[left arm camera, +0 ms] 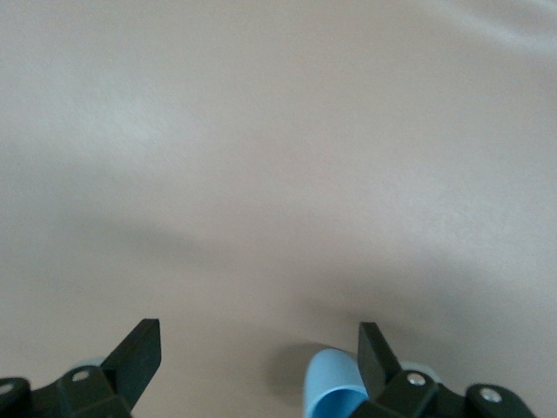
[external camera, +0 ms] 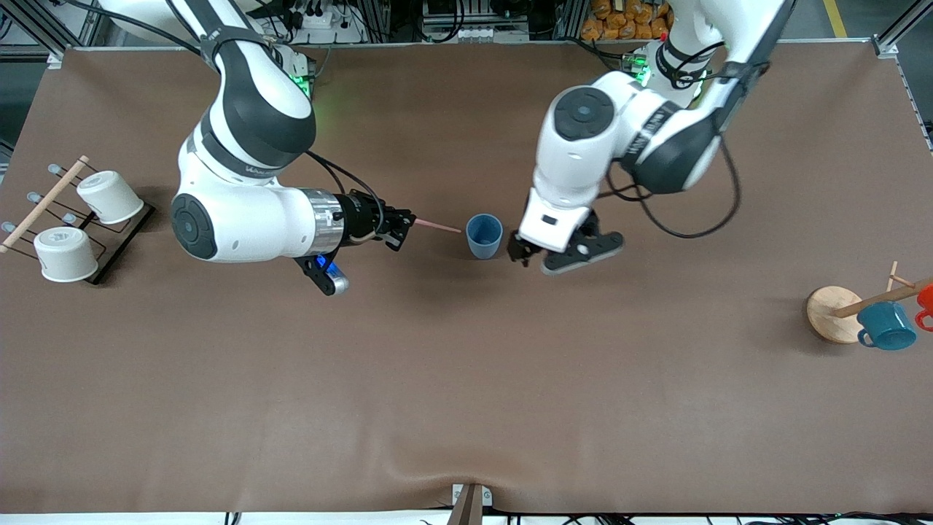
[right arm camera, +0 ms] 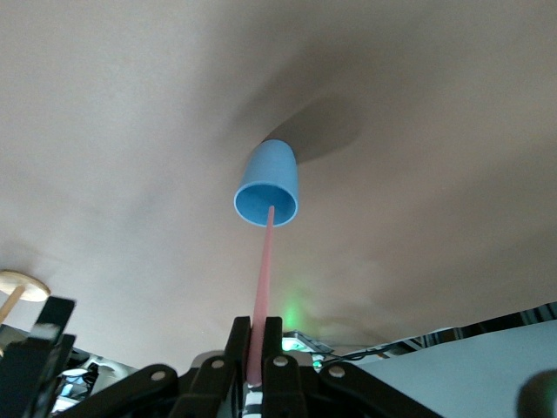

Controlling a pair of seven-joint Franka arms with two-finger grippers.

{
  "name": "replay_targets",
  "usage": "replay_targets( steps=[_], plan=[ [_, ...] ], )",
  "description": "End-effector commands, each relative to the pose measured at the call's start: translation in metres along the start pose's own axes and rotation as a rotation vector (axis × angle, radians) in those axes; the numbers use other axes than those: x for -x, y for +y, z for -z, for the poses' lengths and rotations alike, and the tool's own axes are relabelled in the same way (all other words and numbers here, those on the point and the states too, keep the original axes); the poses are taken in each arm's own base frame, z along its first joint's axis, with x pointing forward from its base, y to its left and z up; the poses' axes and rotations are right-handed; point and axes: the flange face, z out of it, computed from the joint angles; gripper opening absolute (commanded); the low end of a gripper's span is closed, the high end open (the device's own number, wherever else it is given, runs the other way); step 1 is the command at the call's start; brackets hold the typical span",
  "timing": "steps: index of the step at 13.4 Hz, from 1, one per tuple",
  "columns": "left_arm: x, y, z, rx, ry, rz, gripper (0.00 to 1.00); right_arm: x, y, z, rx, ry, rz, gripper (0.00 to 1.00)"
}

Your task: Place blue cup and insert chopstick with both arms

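The blue cup stands upright on the brown table, mouth up. My right gripper is shut on the chopstick and holds it slanting down, with its tip close to the cup's rim. In the right wrist view the chopstick runs from my shut gripper toward the mouth of the cup. My left gripper is open and empty, raised beside the cup on the left arm's side. In the left wrist view the cup shows just inside one finger.
A dark rack with a wooden rod and two white cups on their sides sits at the right arm's end. A wooden mug stand with a teal mug and a red mug sits at the left arm's end.
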Motion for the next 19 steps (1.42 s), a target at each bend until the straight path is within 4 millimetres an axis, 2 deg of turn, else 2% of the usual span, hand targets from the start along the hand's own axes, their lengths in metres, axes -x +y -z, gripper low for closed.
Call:
replay_targets(
  steps=[1, 4, 7, 8, 9, 10, 11, 12, 14, 16, 17, 18, 19],
  plan=[
    [-0.035, -0.037, 0.026, 0.003, -0.022, -0.062, 1.0, 0.012, -0.012, -0.025, -0.023, 0.001, -0.03, 0.0],
    [-0.068, -0.08, 0.039, -0.02, -0.014, -0.12, 1.0, 0.011, -0.012, -0.057, -0.014, 0.027, -0.037, 0.0],
    [-0.087, -0.115, 0.053, -0.045, -0.019, -0.167, 1.0, 0.016, -0.013, -0.079, 0.0, 0.064, -0.022, 0.0],
    [-0.091, -0.124, 0.062, -0.053, -0.013, -0.176, 1.0, 0.013, -0.011, -0.09, 0.001, 0.076, -0.025, 0.0],
    [-0.096, -0.134, 0.066, -0.06, -0.012, -0.174, 1.0, 0.005, -0.006, -0.1, 0.009, 0.086, -0.037, 0.04],
    [-0.097, -0.141, 0.074, -0.065, -0.004, -0.174, 1.0, 0.002, -0.004, -0.104, 0.013, 0.087, -0.048, 0.63],
    [-0.099, -0.146, 0.084, -0.067, 0.001, -0.178, 1.0, 0.002, -0.003, -0.105, 0.015, 0.086, -0.064, 1.0],
    [-0.101, -0.149, 0.091, -0.07, -0.009, -0.18, 1.0, 0.004, -0.004, -0.102, 0.013, 0.085, -0.072, 1.0],
    [-0.103, -0.153, 0.113, -0.07, -0.029, -0.165, 1.0, 0.01, -0.004, -0.078, 0.003, 0.084, -0.064, 1.0],
    [-0.105, -0.16, 0.13, -0.07, -0.042, -0.186, 1.0, 0.008, 0.002, -0.025, 0.03, 0.058, -0.063, 1.0],
    [-0.1, -0.163, 0.148, -0.059, -0.024, -0.214, 1.0, -0.005, 0.013, 0.012, 0.049, 0.035, -0.08, 1.0],
    [-0.097, -0.167, 0.156, -0.068, -0.023, -0.226, 1.0, -0.026, 0.029, 0.05, 0.062, 0.021, -0.112, 1.0],
    [-0.096, -0.175, 0.158, -0.087, -0.042, -0.218, 1.0, -0.045, 0.045, 0.075, 0.085, 0.047, -0.135, 1.0]
  ],
)
